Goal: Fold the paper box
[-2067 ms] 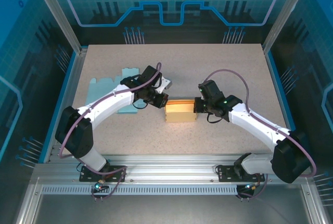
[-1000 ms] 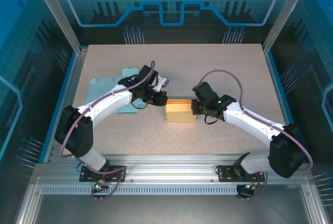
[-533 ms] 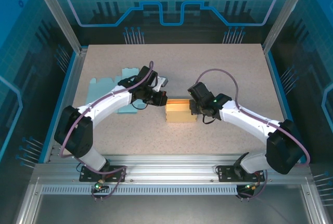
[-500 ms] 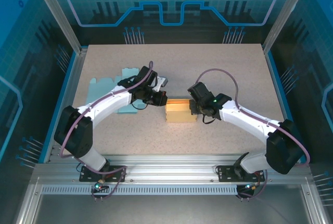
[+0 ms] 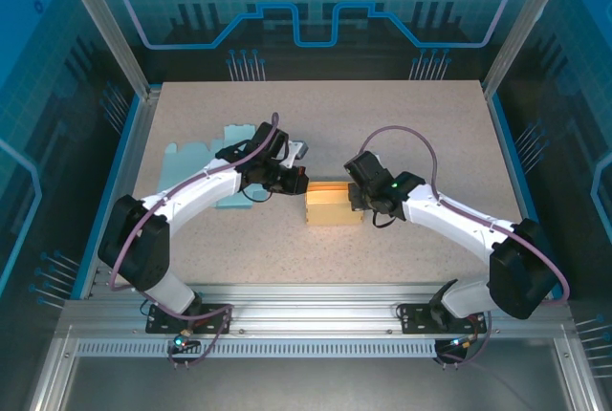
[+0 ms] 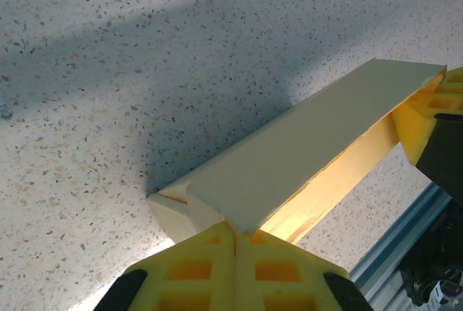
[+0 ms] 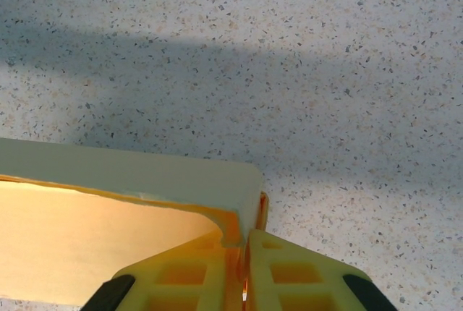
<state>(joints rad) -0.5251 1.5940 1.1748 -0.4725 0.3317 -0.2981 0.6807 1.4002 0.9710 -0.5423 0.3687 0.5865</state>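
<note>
On table (image 5: 430, 124), paper box (image 5: 332, 206) (partly folded)

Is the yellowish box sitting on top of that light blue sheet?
No, the box rests on the bare speckled table, well apart from the blue sheet lying farther left.

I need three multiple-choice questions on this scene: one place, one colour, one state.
1. The paper box lies: A) between the left gripper and right gripper B) at the table's far edge C) on the rail
2. The flat sheet under the left arm is: A) red B) light blue C) black
3. The left gripper's fingers are: A) wide apart B) pressed together C) hidden
1 A: one gripper at each end. 2 B: pale blue from above. 3 B: no gap between them.
</note>
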